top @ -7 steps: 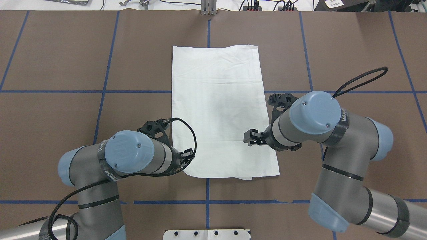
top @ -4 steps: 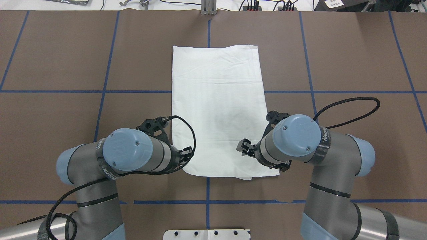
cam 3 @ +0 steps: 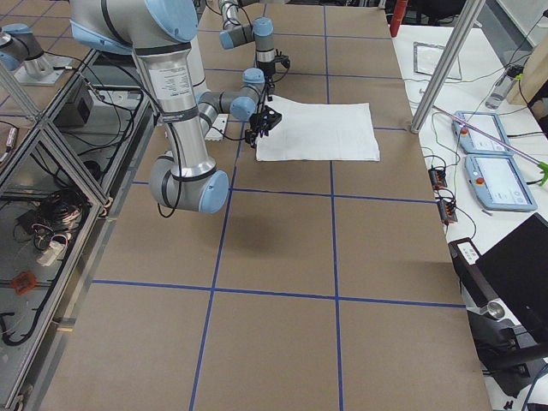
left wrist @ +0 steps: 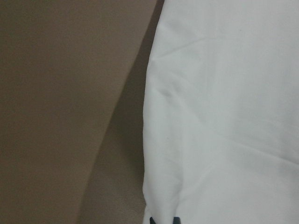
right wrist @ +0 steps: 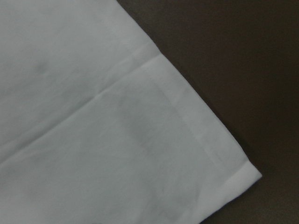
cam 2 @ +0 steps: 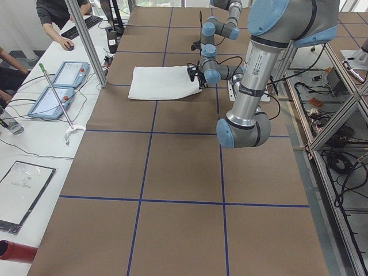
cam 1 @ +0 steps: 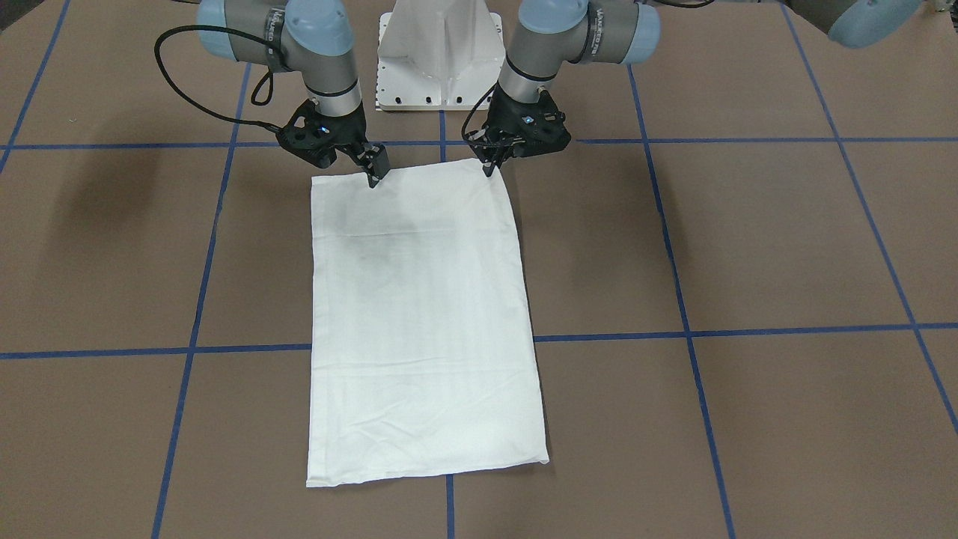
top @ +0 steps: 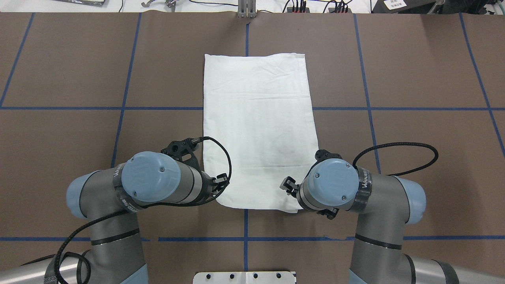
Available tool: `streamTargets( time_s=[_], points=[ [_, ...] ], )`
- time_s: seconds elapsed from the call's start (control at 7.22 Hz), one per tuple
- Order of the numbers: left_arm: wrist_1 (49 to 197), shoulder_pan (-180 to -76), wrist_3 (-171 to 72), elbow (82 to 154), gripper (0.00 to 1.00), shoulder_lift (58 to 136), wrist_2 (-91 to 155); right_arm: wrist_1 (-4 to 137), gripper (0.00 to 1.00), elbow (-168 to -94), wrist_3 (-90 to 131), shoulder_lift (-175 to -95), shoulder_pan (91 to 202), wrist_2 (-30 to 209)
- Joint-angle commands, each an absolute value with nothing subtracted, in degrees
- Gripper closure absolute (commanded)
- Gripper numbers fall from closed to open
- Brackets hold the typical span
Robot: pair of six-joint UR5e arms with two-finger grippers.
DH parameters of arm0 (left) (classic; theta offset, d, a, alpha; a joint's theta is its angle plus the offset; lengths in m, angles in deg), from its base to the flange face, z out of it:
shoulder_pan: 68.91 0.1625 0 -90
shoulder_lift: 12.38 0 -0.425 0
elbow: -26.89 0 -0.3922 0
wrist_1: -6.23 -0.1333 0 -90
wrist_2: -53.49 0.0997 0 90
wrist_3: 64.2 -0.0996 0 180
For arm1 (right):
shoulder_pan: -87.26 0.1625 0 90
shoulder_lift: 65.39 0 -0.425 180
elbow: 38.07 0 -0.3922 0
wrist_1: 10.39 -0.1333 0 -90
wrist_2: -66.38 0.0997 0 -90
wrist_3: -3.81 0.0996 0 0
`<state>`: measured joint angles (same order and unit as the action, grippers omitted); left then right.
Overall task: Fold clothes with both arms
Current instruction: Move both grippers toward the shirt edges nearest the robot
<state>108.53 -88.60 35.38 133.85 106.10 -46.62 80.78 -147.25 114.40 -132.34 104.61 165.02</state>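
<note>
We see the T-shirt [top: 256, 130] already a long rectangle on the table [top: 59, 59]; crosswise folds remain. The left gripper [top: 221, 185] and right gripper [top: 287, 185] are at its lower corners; the left is closed on the cloth, the right is open.

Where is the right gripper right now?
In the overhead view, the right gripper is above the shirt, by its robot-side right corner, opposite the left gripper.
</note>
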Motion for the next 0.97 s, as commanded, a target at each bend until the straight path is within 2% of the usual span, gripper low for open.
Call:
streamTargets(
  time_s=[0.0,0.83],
  points=[
    [108.5,-88.6,35.4,133.8,1.00,106.1,-46.6,81.3,0.00,-146.9,114.6,-132.1,103.9,164.3],
    [108.6,-88.9,35.4,133.8,1.00,106.2,-46.5,81.2,0.00,-144.2,113.7,-130.8,103.9,164.3]
  ],
)
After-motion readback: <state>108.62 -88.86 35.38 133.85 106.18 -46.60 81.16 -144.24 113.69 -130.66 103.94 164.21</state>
